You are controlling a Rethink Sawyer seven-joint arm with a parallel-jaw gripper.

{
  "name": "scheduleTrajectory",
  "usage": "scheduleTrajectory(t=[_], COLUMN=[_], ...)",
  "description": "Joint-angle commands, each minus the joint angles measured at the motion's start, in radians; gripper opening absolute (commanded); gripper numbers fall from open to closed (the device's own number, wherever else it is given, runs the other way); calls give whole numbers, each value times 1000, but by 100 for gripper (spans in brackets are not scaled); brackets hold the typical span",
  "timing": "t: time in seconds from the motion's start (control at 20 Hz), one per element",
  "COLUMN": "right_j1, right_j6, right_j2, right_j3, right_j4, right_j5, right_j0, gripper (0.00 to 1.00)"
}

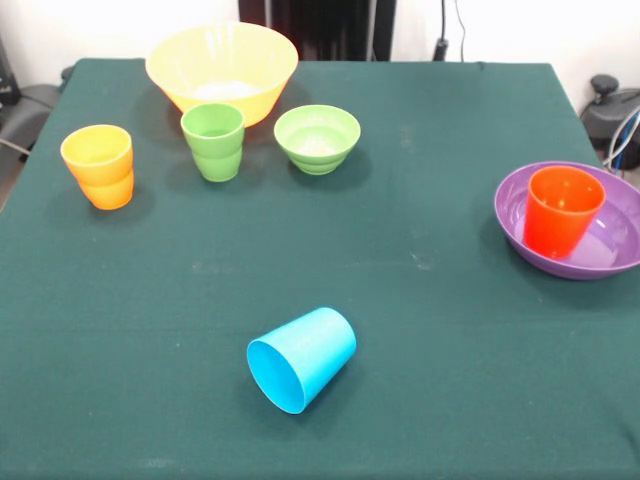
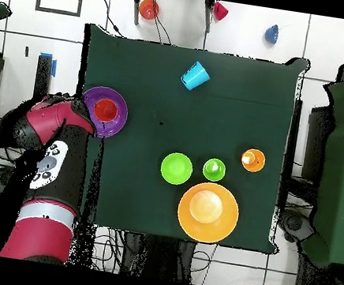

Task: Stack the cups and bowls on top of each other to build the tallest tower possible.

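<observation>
Red arm (image 2: pixel 50 127) hung at the tabletop (image 1: pixel 420 330) edge; jaws hidden, state indeterminable. Red cup (image 1: pixel 562 209) stood in purple bowl (image 1: pixel 612 255) beside it.

A dark green table (image 2: pixel 151 90) stands on a white tiled floor (image 2: pixel 333 45). Cables (image 2: pixel 157 23) trail past its edges. A pale wall (image 1: pixel 100 25) rises behind it.

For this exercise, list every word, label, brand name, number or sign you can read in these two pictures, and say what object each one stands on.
None can be read.
The cups and bowls, such as the light blue cup and the purple bowl, are plain and carry no print.
The green table cloth is unmarked.
The robot arm shows a pale panel in the overhead view; any marking there is too small to read.
</observation>
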Motion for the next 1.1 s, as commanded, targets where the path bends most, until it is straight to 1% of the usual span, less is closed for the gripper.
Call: scheduleTrajectory(t=[0.05, 0.2, 0.35, 0.5, 0.6, 0.8, 1.1], right_j1=[93, 123, 133, 104, 85, 64, 24], right_j6=[131, 182, 160, 126, 106, 95, 83], right_j2=[9, -18, -9, 9, 21, 44, 57], right_j3=[-49, -48, -41, -13, 4, 31, 57], right_j4=[29, 68, 80, 100, 105, 123, 129], right_j5=[96, 61, 69, 143, 159, 154, 178], right_j0=[33, 47, 37, 17, 3, -21, -25], gripper=[100, 100, 100, 100, 100, 100, 100])
